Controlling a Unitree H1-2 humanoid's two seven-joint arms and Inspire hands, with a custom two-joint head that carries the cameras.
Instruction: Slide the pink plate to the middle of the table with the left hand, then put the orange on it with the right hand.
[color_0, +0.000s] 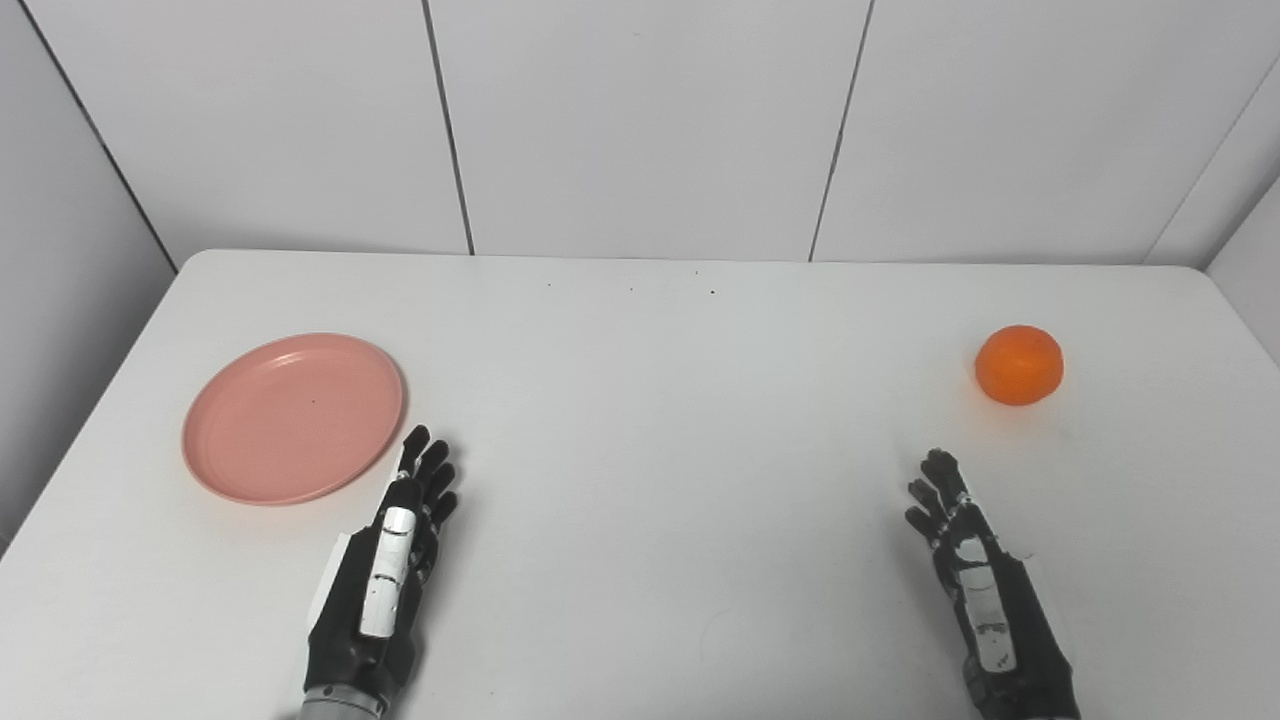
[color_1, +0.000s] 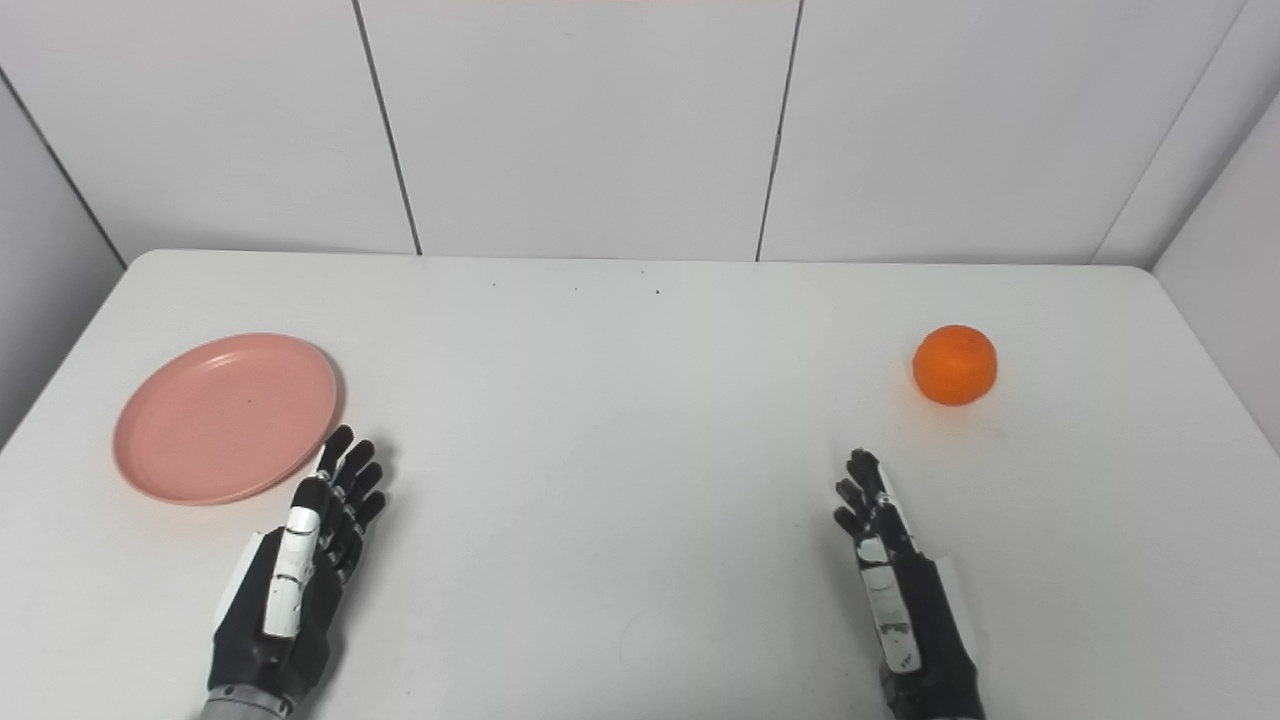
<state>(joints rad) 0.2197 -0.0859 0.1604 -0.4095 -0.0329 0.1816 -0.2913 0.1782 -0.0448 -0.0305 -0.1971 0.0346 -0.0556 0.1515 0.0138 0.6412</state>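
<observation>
The pink plate (color_0: 293, 417) lies near the table's (color_0: 660, 420) left edge with the left hand (color_0: 385, 575) just beside its near-right rim (fingers straight, holding nothing), while the orange (color_0: 1018, 364) sits far right, beyond the equally open, unladen right hand (color_0: 975, 580), bare tabletop between.

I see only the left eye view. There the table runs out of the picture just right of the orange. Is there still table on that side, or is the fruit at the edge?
Observer: The right eye view shows the orange well inside. A strip of bare table lies between it and the table's right edge.
Operator: How far toward the robot do you see this edge?
Observer: It leaves the picture about level with the fingertips of the right hand, which is open and holds nothing.
</observation>
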